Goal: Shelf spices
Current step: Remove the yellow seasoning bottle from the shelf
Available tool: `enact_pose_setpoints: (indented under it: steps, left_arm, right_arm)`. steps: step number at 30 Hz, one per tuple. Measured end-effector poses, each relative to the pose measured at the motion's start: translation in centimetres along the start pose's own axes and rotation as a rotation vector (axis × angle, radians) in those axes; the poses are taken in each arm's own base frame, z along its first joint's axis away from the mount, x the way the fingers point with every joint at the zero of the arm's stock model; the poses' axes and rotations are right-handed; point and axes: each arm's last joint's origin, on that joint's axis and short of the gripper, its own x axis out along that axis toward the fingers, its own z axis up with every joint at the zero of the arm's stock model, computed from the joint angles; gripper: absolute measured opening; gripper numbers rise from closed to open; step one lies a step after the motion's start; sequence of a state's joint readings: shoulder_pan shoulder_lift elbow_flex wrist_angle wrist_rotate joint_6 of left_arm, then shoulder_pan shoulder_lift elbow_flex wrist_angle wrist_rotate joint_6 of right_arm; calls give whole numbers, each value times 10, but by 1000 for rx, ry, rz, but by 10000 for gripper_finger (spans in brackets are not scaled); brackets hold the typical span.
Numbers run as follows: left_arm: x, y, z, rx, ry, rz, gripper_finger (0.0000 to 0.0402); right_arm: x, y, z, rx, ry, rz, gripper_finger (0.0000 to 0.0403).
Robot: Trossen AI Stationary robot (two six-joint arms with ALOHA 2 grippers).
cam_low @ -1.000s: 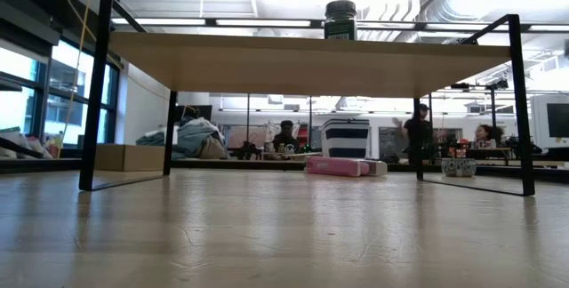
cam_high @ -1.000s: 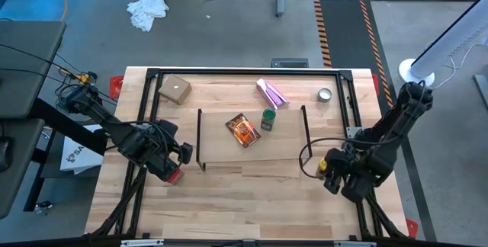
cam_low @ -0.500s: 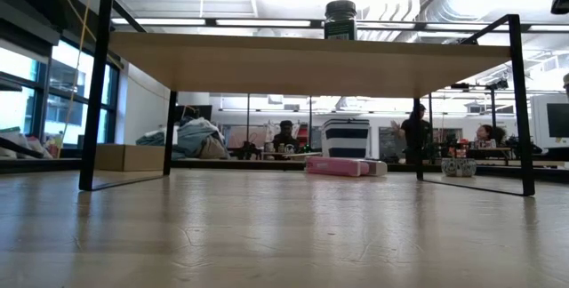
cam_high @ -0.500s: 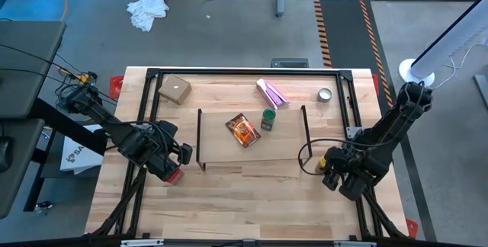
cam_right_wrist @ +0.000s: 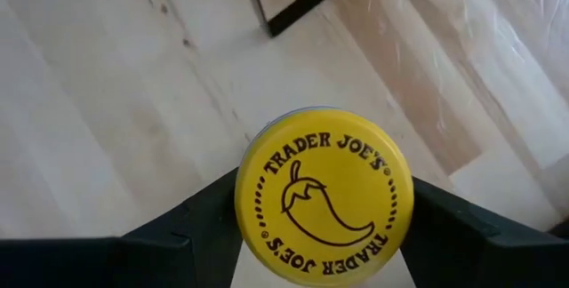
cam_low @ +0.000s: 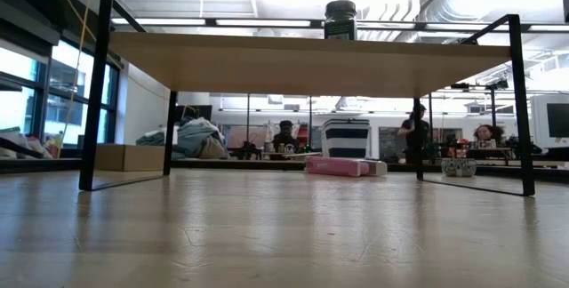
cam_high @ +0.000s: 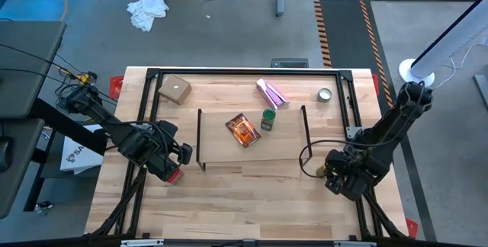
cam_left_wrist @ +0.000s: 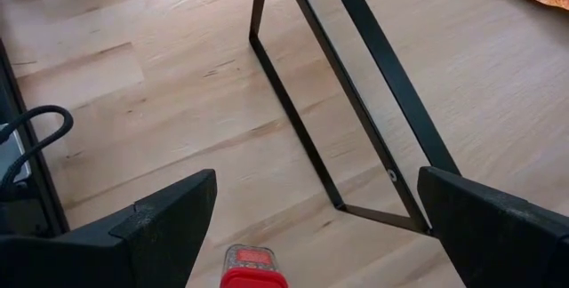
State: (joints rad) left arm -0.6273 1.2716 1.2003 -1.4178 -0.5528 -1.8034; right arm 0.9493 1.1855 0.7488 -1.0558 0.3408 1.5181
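One yellow jar point(cam_right_wrist: 324, 196) sits between my right gripper's point(cam_right_wrist: 322, 235) parted fingers beside the shelf's point(cam_high: 252, 149) end, rigid, smooth, likely light, so I'd clamp its round sides.

1 overhead, 1 table-level, 2 close wrist views; shelf point(cam_high: 252, 136) shared.

Two dark, jointed robot arms, mostly matte black.
The left arm point(cam_high: 114, 133) carries black cables looping near its base; the right arm point(cam_high: 389, 129) trails a thin black cable loop; each end effector's fingers point(cam_left_wrist: 169, 226) are broad, black, wedge-shaped blocks.
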Motion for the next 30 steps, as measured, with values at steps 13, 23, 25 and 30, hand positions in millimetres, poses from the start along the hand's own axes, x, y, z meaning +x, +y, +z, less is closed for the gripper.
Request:
enact_pose_setpoints:
  steps: [13,23,25,30]
  left_arm:
    - [0,2,1,10,-10,14,385]
    - [0,2,1,10,-11,13,385]
    - [0,2,1,11,-12,14,385]
    - [0,3,1,17,-15,23,385]
  right_arm:
    - [-20,2,12,-1,134,-15,250]
    - [-19,11,16,26,124,65,250]
    - [-19,12,16,27,133,82,250]
    - [-19,13,16,32,126,86,250]
